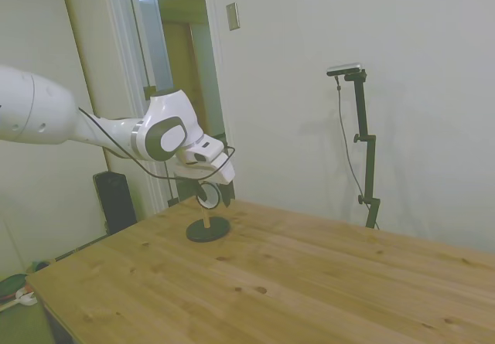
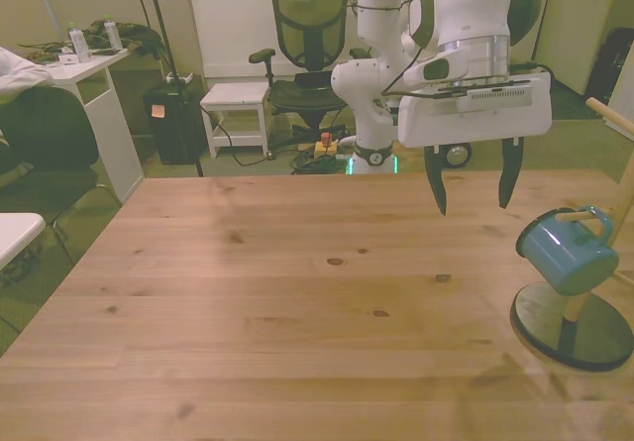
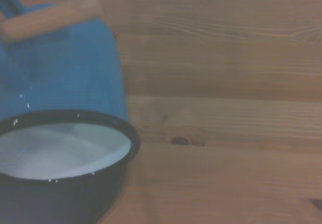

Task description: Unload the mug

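Mug [image 2: 567,253] hanging by handle on a wooden peg of the stand [image 2: 572,328], near front view's right table [image 2: 297,312] edge, tilted, mouth facing away from the stand's post. Gripper [image 2: 473,199] hovering beside it toward front view's left, fingers apart, nothing held. Probably lining up to grab the body or rim. Not yet touching. Wrist view: white inside, dark rim close up, peg across top.

A wooden table [image 2: 248,292] of pale knotty planks carries everything here. Directly on it sits only the peg stand [image 2: 572,330], its dark round base resting flat on the boards at about four o'clock in the front view (close to that edge). In the side view the stand [image 1: 208,229] sits toward seven o'clock.
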Available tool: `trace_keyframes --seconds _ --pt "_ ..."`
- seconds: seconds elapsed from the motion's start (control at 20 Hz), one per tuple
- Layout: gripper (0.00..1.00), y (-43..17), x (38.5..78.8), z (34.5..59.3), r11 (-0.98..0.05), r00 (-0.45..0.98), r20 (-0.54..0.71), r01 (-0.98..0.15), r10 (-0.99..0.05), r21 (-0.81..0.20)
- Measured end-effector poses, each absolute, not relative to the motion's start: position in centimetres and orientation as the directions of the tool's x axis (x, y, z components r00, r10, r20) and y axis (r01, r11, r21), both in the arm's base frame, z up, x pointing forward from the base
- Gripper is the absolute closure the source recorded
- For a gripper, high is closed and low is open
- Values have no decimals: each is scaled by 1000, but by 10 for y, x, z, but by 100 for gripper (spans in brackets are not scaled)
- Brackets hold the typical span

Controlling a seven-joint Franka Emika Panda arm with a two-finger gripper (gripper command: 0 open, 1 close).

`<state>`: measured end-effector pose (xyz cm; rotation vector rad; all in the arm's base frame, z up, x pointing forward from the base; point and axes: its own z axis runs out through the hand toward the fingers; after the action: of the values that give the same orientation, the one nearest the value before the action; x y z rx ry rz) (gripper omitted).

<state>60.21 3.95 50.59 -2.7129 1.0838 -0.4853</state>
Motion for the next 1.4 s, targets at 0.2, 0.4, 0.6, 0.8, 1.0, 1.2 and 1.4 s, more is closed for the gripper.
trace_keyframes --seconds 0.2,0.4,0.6,0.8,1.0,1.2,1.4 --pt "0 43 620 504 -720 688 221 -636 -692 -276" --pt "0 48 629 504 -725 694 217 -631 -686 -274" --pt "0 53 631 508 -730 700 215 -627 -681 -271" --pt "0 54 631 508 -731 701 215 -626 -680 -270" --pt "0 53 631 508 -731 701 215 -626 -680 -271" --pt "0 53 631 508 -731 701 215 -626 -680 -270" --pt "0 53 632 506 -732 702 214 -627 -679 -267"
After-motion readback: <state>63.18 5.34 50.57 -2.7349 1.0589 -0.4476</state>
